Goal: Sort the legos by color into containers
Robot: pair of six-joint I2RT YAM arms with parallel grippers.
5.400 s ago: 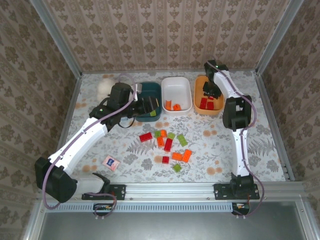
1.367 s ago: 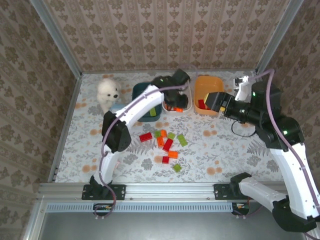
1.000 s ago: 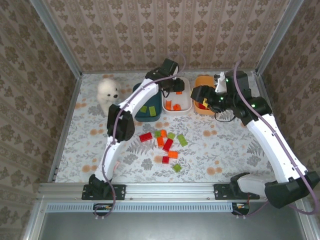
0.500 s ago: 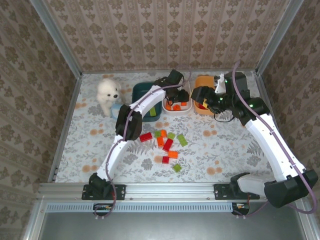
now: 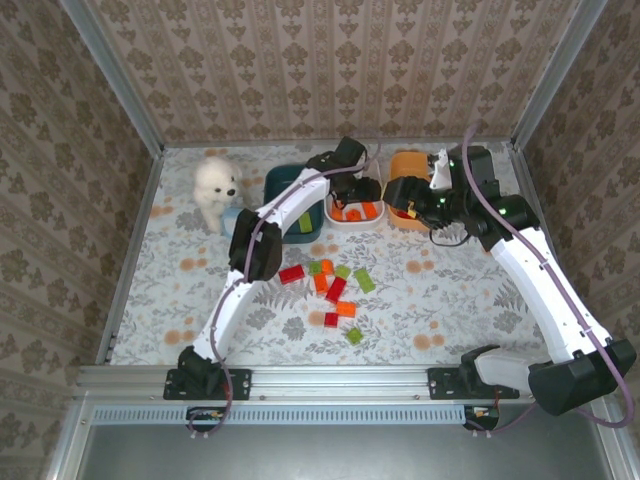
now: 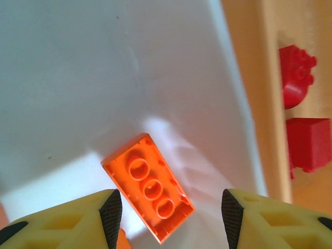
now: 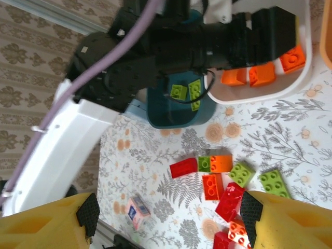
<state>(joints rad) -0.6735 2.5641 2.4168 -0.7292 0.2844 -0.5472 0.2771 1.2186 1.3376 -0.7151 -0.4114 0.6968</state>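
The left fingers [image 6: 62, 224] stood released above an orange brick [image 6: 149, 187] lying loose in the white tub [image 6: 78, 78]. The right fingers [image 7: 46, 223] hung spread wide, empty, over scattered bricks [image 7: 228, 199] on the table [image 7: 290, 142].

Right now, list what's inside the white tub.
Several orange bricks lie in the white tub, one below the open left fingers. The left arm covers the tub's far end, so anything there is hidden.

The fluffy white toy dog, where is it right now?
In the top view the dog stands at the table's far left, just left of the teal tub, a light-blue round thing by its feet.
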